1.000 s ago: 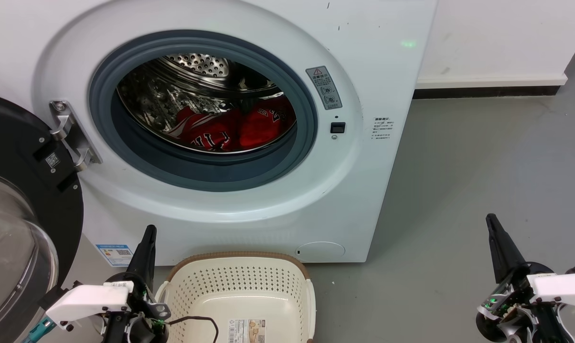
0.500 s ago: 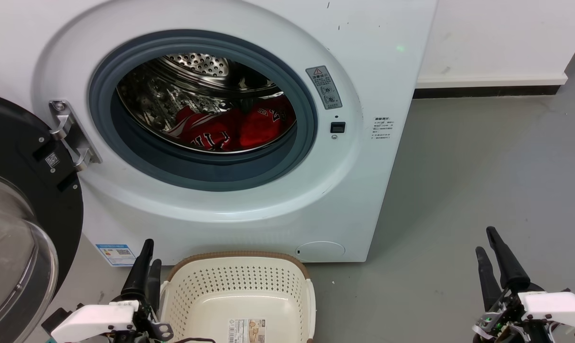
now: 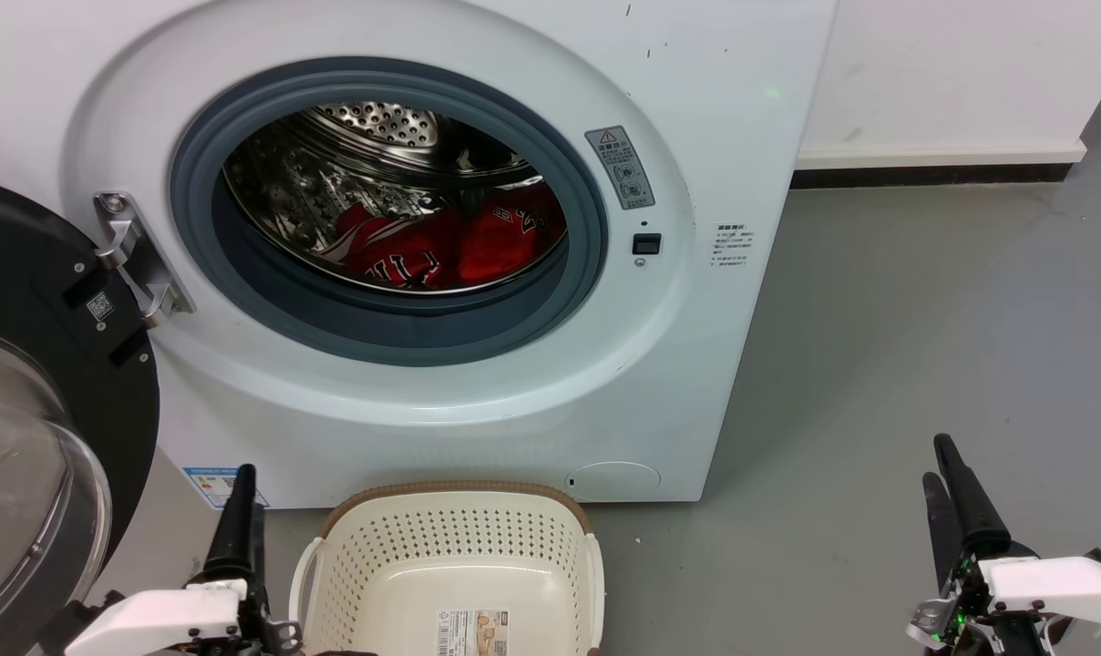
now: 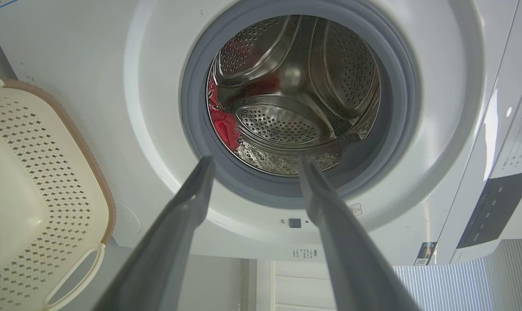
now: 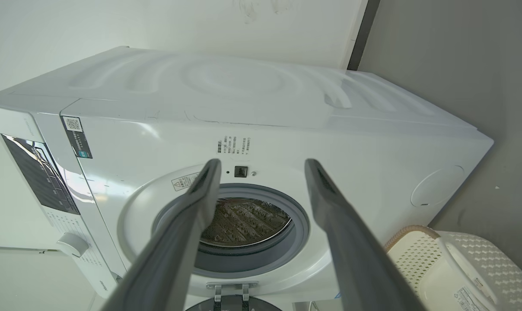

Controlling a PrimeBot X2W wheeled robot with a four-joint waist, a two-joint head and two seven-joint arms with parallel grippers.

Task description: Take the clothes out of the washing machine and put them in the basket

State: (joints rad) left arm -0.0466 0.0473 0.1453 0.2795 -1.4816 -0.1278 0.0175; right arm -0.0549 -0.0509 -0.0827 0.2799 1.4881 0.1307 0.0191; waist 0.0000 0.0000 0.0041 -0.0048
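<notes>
The washing machine [image 3: 478,401] stands with its door open. The clothes [image 3: 441,246], bright red with white lettering, lie bunched at the bottom of the steel drum. A sliver of the red clothes [image 4: 220,125] shows at the drum's left edge in the left wrist view. The cream basket [image 3: 455,489] sits on the floor in front of the washer, with a label sticker on its bottom. My left gripper [image 3: 245,492] stands just left of the basket, open and holding nothing [image 4: 256,162]. My right gripper [image 3: 936,460] is far to the right over bare floor, open too [image 5: 263,164].
The black-framed glass door [image 3: 40,410] hangs open at the far left, close to my left arm. Grey floor [image 3: 879,364] stretches to the right of the washer up to a white wall with a dark skirting [image 3: 933,173].
Both grippers have sunk lower in the head view and their fingers have parted. The left one has also slid left, away from the basket's rim.
</notes>
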